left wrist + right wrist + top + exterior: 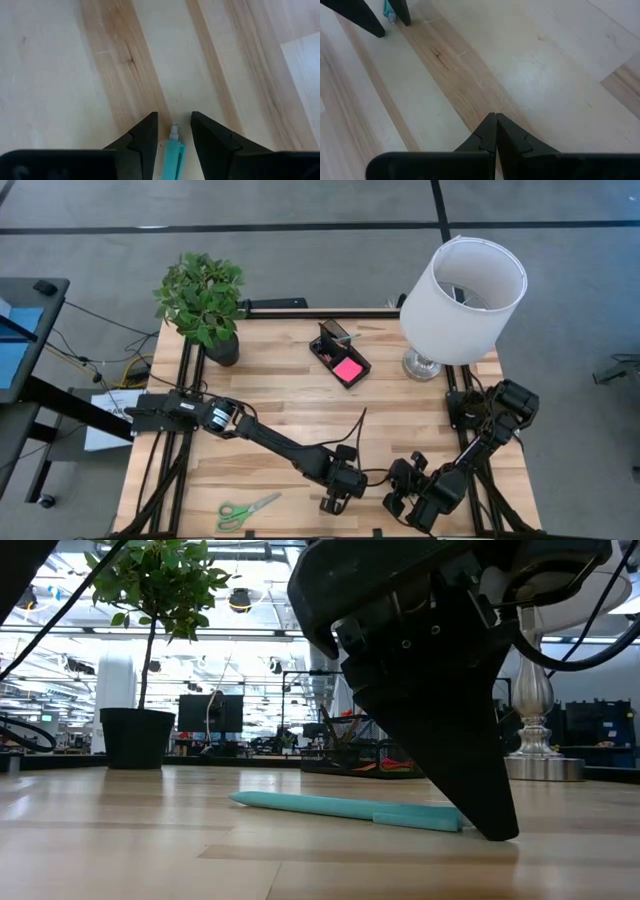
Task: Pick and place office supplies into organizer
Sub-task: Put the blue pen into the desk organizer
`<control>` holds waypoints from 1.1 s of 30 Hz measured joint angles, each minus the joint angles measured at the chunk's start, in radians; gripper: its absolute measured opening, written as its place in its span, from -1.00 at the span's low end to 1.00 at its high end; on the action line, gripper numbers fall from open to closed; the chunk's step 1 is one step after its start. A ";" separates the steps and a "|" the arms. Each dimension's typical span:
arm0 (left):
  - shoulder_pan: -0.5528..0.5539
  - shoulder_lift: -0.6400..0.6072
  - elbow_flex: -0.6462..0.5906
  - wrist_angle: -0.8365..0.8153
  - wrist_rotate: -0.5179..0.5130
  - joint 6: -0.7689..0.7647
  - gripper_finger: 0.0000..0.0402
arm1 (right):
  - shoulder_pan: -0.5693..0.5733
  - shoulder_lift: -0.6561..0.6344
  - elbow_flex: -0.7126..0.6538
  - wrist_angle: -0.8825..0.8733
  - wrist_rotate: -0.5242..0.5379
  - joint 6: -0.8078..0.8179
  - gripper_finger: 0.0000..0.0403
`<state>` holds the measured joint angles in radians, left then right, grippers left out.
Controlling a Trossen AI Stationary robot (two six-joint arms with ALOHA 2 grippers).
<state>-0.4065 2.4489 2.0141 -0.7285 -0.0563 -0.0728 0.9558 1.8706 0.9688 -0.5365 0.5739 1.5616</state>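
One teal pen lies flat on the wooden table near its front edge, slim, with a pale tip. Left gripper is down over the pen, fingers narrowly apart on either side of it. Right gripper is just beside it, fingers pressed together. One pair of green-handled scissors at front left. One black organizer at the back holds a pink sticky-note pad. No readable writing.

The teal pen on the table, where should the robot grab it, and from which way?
Probably near its end, from straight above. The teal pen lies flat on the bare wooden table, so only its thin sides can be pinched. The left hand is already there, open, one finger on each side of that end.
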 joint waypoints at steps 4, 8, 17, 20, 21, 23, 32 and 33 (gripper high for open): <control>0.000 0.002 0.000 -0.012 0.000 -0.009 -0.45 | 0.000 0.000 0.000 0.000 0.000 0.000 -1.00; 0.000 0.002 0.000 -0.016 0.000 -0.019 -0.55 | 0.000 0.000 0.000 0.000 0.000 0.000 -1.00; -0.001 0.002 0.003 -0.030 -0.001 -0.032 -0.97 | 0.000 0.000 0.000 0.002 0.000 0.000 -1.00; 0.000 0.006 0.031 -0.050 -0.002 -0.048 -0.96 | 0.000 0.000 0.000 0.002 0.000 0.000 -1.00; 0.000 0.009 0.043 -0.059 -0.008 -0.049 -0.97 | 0.000 0.000 0.000 0.002 0.000 0.000 -1.00; -0.001 0.013 0.071 -0.084 -0.050 -0.060 -0.98 | 0.000 0.000 0.000 0.002 0.000 0.000 -1.00; 0.008 0.015 0.337 -0.280 -0.249 -0.028 -1.00 | 0.000 0.000 0.000 0.005 0.000 0.000 -1.00; 0.010 -0.001 0.340 -0.262 -0.278 -0.002 -1.00 | 0.000 0.000 0.000 0.005 0.000 0.000 -1.00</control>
<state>-0.3969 2.4479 2.3543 -0.9908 -0.3347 -0.0748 0.9558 1.8706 0.9688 -0.5312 0.5735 1.5616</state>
